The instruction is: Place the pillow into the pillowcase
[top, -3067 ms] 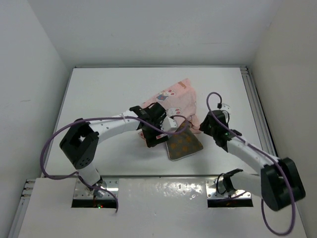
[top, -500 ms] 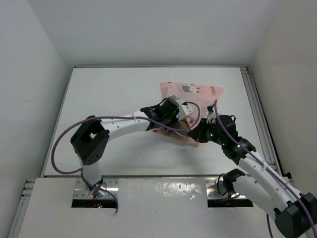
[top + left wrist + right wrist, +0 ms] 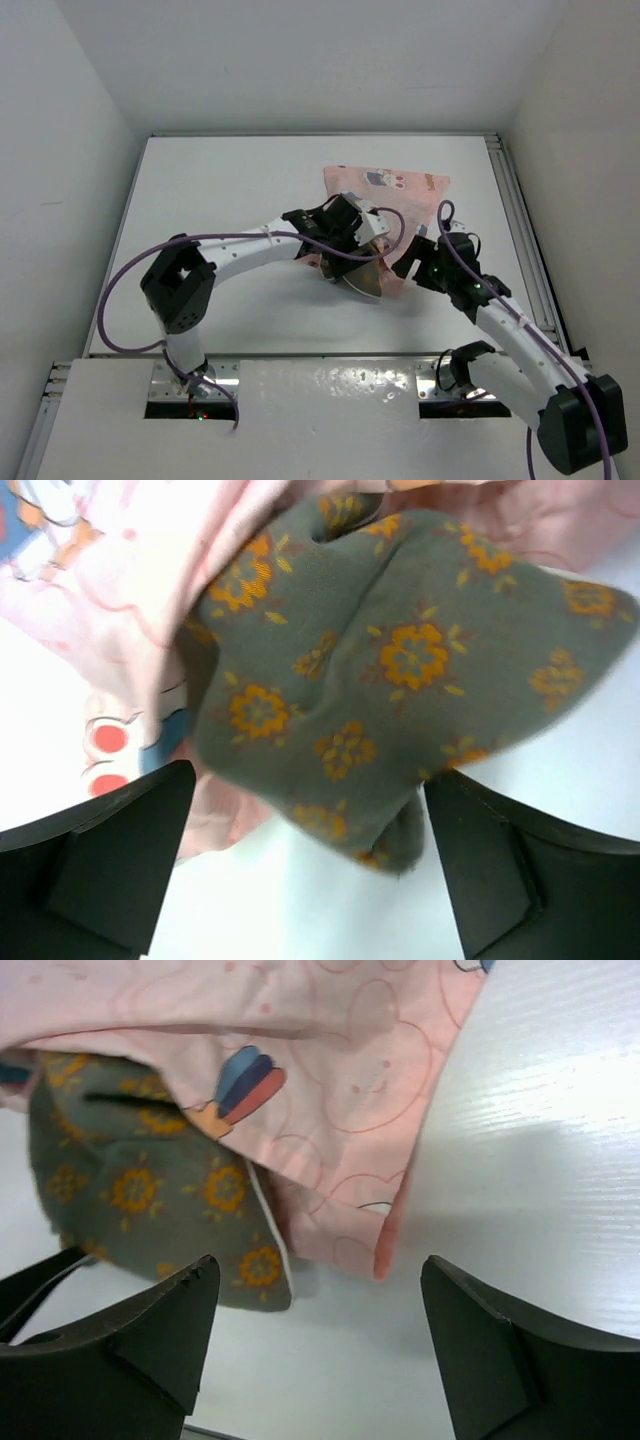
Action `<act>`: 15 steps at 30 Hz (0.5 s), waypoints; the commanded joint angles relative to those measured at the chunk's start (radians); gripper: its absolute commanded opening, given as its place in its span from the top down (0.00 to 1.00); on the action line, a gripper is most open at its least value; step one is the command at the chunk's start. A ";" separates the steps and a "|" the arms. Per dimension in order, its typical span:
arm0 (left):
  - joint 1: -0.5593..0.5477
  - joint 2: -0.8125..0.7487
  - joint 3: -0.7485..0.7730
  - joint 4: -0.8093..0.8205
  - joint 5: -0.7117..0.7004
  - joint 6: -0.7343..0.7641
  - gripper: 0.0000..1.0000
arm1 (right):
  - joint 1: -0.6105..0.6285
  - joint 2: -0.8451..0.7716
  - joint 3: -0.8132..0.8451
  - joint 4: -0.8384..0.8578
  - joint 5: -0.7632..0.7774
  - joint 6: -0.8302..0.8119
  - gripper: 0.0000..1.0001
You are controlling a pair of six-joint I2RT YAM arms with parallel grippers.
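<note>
- The pillow (image 3: 366, 279) lies right of the table's (image 3: 215, 190) centre. We see its far part under the pillowcase (image 3: 395, 188) and its near end poking out.
- In the left wrist view, pink cloth (image 3: 110, 590) drapes over the cushion's (image 3: 400, 670) upper left edge.
- Our left gripper (image 3: 310, 780) hovers over the exposed end with its jaws spread wide and nothing clamped.
- Our right gripper (image 3: 320, 1265) is also wide apart and empty, and sits at the case's (image 3: 330, 1080) near right corner beside the cushion (image 3: 150, 1190).
</note>
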 commanded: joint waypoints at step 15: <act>0.247 -0.180 -0.246 0.167 -0.178 0.107 0.02 | -0.005 0.303 -0.174 0.400 -0.138 0.099 0.31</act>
